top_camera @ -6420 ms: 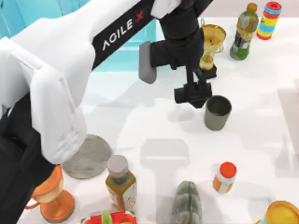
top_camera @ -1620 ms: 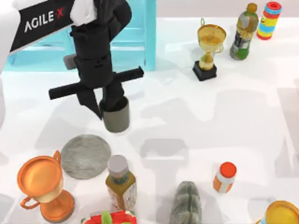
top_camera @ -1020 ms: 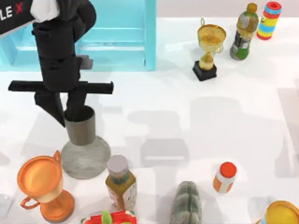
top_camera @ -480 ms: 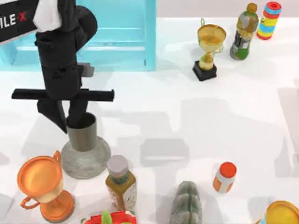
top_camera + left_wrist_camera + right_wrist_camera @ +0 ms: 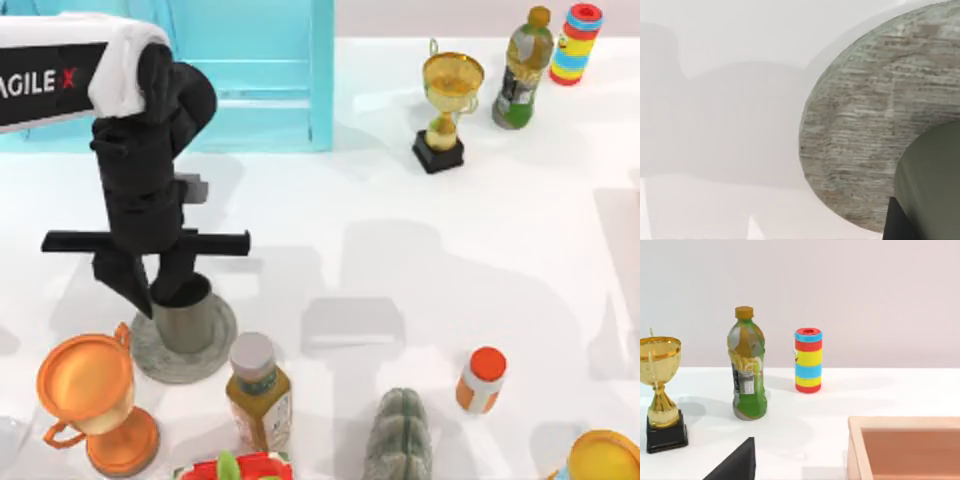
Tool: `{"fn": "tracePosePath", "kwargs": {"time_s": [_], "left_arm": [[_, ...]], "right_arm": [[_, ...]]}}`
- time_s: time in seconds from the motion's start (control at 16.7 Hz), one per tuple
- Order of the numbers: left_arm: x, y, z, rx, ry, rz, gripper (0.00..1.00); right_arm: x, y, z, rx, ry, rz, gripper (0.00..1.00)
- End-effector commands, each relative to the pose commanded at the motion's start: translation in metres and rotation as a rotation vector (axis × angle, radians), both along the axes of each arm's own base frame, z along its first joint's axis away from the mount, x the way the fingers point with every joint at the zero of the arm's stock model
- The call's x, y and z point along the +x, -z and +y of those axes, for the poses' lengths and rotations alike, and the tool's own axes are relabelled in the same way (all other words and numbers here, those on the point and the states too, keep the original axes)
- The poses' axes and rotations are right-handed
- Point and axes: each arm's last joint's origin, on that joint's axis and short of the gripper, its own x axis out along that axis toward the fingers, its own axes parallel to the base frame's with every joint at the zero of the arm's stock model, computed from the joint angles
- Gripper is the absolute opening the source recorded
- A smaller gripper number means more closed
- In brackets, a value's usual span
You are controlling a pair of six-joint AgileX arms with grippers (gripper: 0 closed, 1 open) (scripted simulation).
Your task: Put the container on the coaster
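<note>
Item: cup on coaster, release pending.
White table (image 5: 420, 260); left gripper (image 5: 158, 293), clamped on the cup's rim from above; flat round mottled grey stone-like coaster (image 5: 212, 352), near the table's left front; small plain dark grey cylindrical container (image 5: 188, 318), upright, apparently seated on the coaster. Remaining, by judgement: let go, withdraw.

Container (image 5: 188, 318) upright on coaster (image 5: 215, 350), left gripper (image 5: 160, 290) jaws astride its rim.

Container (image 5: 188, 317) on coaster (image 5: 152, 357), at table's (image 5: 400, 230) left, beside trophy (image 5: 92, 398).
</note>
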Motion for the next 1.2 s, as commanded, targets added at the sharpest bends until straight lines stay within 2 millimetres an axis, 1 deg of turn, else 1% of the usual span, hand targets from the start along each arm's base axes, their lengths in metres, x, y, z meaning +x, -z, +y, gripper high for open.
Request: {"fn": "tracePosePath", "kwargs": {"time_s": [0.06, 0.84, 0.9, 1.2], "left_arm": [[0.0000, 0.0000, 0.0000, 0.000, 0.000, 0.000, 0.00], [0.0000, 0.0000, 0.0000, 0.000, 0.000, 0.000, 0.98], [0.0000, 0.0000, 0.0000, 0.000, 0.000, 0.000, 1.00], [0.0000, 0.0000, 0.0000, 0.000, 0.000, 0.000, 1.00]], "right_arm": [[0.0000, 0.0000, 0.0000, 0.000, 0.000, 0.000, 1.00], [0.0000, 0.0000, 0.0000, 0.000, 0.000, 0.000, 1.00], [0.0000, 0.0000, 0.0000, 0.000, 0.000, 0.000, 1.00], [0.0000, 0.0000, 0.0000, 0.000, 0.000, 0.000, 1.00]]}}
